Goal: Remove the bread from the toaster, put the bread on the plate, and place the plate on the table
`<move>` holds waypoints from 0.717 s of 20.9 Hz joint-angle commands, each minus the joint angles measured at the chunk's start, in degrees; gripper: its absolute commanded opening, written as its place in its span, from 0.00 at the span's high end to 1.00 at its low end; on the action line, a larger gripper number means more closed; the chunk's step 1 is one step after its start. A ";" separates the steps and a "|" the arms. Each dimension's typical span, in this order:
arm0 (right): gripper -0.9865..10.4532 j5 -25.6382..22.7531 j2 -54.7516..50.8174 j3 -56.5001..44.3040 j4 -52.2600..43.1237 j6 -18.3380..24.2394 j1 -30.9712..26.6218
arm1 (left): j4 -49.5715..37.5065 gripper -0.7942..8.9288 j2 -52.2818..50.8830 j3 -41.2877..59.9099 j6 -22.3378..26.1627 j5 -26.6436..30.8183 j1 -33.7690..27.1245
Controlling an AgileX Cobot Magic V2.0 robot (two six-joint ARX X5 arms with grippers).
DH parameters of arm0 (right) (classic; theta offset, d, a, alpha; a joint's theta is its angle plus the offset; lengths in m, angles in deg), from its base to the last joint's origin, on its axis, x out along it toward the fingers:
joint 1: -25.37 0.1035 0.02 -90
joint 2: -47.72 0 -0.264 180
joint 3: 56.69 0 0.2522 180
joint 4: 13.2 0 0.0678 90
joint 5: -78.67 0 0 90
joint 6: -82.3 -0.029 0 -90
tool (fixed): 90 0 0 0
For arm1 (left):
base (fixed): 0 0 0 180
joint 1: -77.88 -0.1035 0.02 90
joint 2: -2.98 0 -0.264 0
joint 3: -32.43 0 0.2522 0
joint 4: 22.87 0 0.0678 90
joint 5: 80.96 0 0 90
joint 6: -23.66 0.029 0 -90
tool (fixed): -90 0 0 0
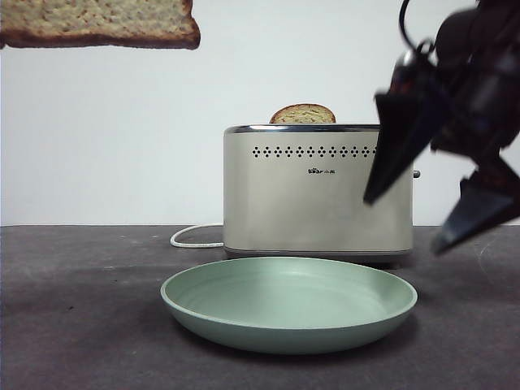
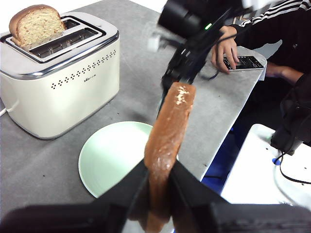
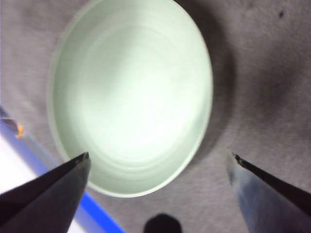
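Observation:
My left gripper [image 2: 158,167] is shut on the bread [image 2: 167,131], a broad slice seen crust edge-on. I hold it high above the table, off to the left of the plate [image 2: 112,160]. In the front view the bread [image 1: 97,20] hangs at the top left. The mint-green plate [image 1: 288,305] lies on the table [image 1: 81,309] in front of the cream toaster [image 1: 317,191]. My right gripper [image 1: 404,223] is open and empty, hovering above the plate's right side. In its wrist view the right gripper [image 3: 160,155] looks down on the plate [image 3: 131,97].
A narrower slice with a domed top [image 1: 302,114] still stands in the toaster's slot [image 2: 36,24]. A white cord [image 1: 191,237] runs left from the toaster. A person's hand with a phone [image 2: 233,48] rests at the table's far edge.

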 commanded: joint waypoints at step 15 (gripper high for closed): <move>0.74 -3.34 7.43 -0.17 -6.60 -1.25 3.23 | -2.99 0.92 -0.20 0.15 -2.10 -0.15 0.15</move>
